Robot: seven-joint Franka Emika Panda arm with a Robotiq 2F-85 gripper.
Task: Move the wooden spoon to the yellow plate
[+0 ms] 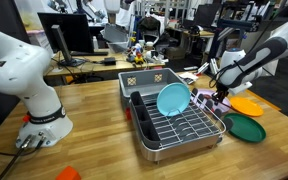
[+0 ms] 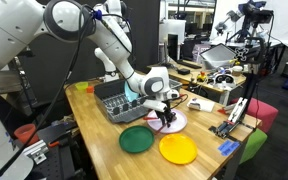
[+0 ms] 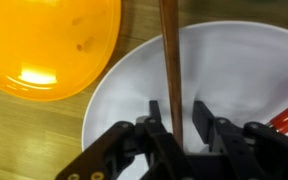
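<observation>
Step in hand, by judgement: grasp phase. Grasp and placement not yet done.

Wrist view: end effector (image 3: 177, 128) closing on slim, reddish-brown wooden spoon (image 3: 170, 50). Gap visible at either side of the shaft, so judged merely straddling rather than clamped. Straddled near one end.

Spoon position: over round pale white plate (image 3: 249, 70), not over flat round orange-yellow plate (image 3: 44, 45). Not yet lifted.

Key relation: long axis straight up the wrist frame, directly away from the end effector. Yellow plate up and to the left of the shaft, its rim just beside the white plate's rim. Confirmed in an exterior view: yellow plate (image 2: 178, 149) next to white plate (image 2: 170, 124), nearer the camera, with round dark green plate (image 2: 138, 139) beside it on wooden table (image 2: 94, 125). Single arm, so no choice of side.

Next move, by judgement: finish closing on the shaft and lift, short shift across the spoon's axis toward the yellow plate, then lower and release.

Risks: far end left overhanging the white plate; drift toward the green plate. Red item (image 3: 284, 118) on the white plate close by, identity unclear.
</observation>
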